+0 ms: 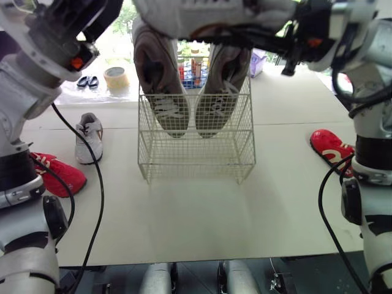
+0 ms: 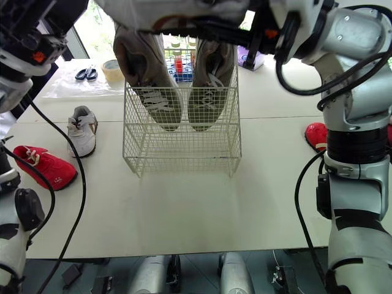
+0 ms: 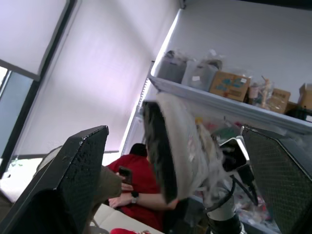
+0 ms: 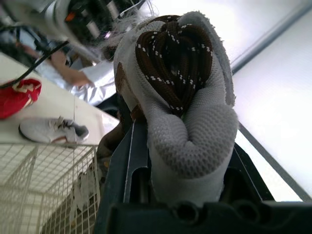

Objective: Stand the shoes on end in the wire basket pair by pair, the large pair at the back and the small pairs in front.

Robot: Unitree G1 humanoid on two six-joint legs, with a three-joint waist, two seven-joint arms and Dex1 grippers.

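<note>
The grey-white shoe (image 1: 208,15), raised above the wire basket (image 1: 196,160), is cut off by the head views' upper edge. The right hand (image 4: 185,165) is clamped on it, while the left hand (image 3: 175,131) gapes wide, the shoe still beyond its fingertips. Two large tan shoes (image 1: 162,79) (image 1: 217,92) stand toe-down at the basket's back; one white shoe (image 1: 89,138) and two red shoes (image 1: 58,174) (image 1: 331,146) lie on the tabletop (image 1: 202,214).
</note>
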